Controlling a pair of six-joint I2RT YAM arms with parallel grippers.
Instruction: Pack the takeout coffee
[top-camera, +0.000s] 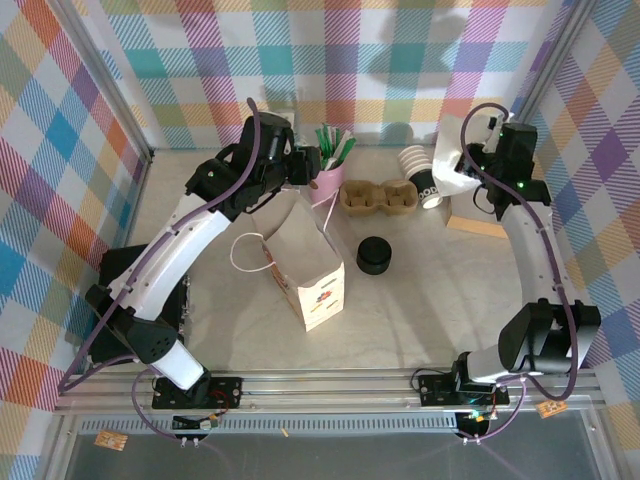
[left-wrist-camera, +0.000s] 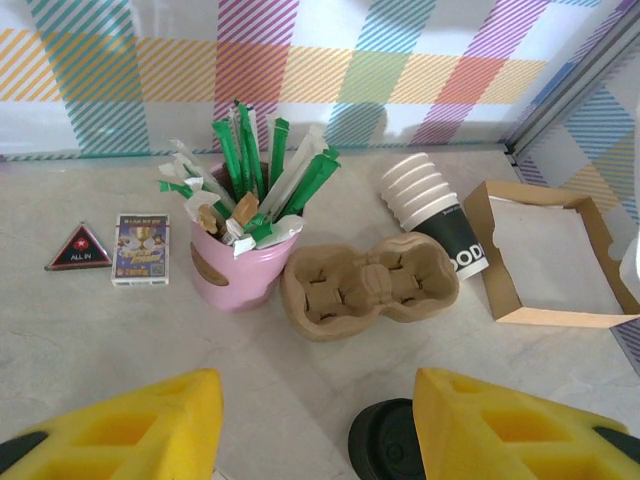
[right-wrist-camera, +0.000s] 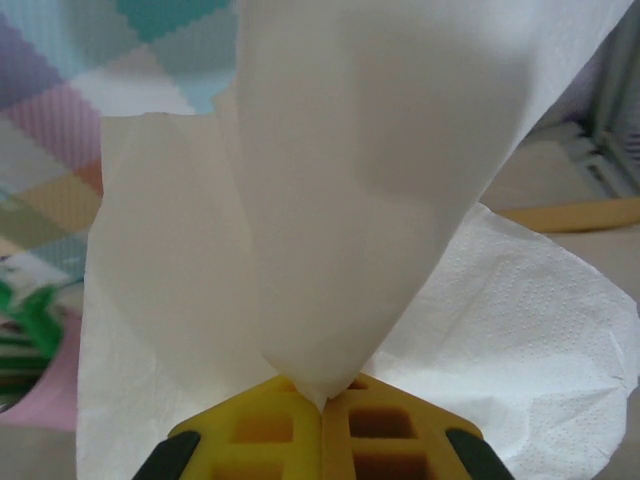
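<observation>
The takeout coffee is out of view. My left gripper (top-camera: 300, 165) (left-wrist-camera: 318, 420) hangs open above the table near the back. Its yellow fingers (left-wrist-camera: 130, 425) stand wide apart with nothing between them. It is just behind the upright brown paper bag (top-camera: 305, 260), whose top is open. My right gripper (top-camera: 470, 165) (right-wrist-camera: 322, 400) is raised at the back right and is shut on a white paper napkin (right-wrist-camera: 350, 200) (top-camera: 450, 160). The napkin hangs loose from the pinched fingertips.
A squat black lid stack (top-camera: 375, 255) (left-wrist-camera: 385, 440) stands right of the bag. A brown cup carrier (top-camera: 380, 195) (left-wrist-camera: 370, 290), a pink cup of straws (top-camera: 330, 175) (left-wrist-camera: 235, 265), a lidless cup stack (top-camera: 420, 175) (left-wrist-camera: 430, 205) and a shallow cardboard box (left-wrist-camera: 550, 260) line the back.
</observation>
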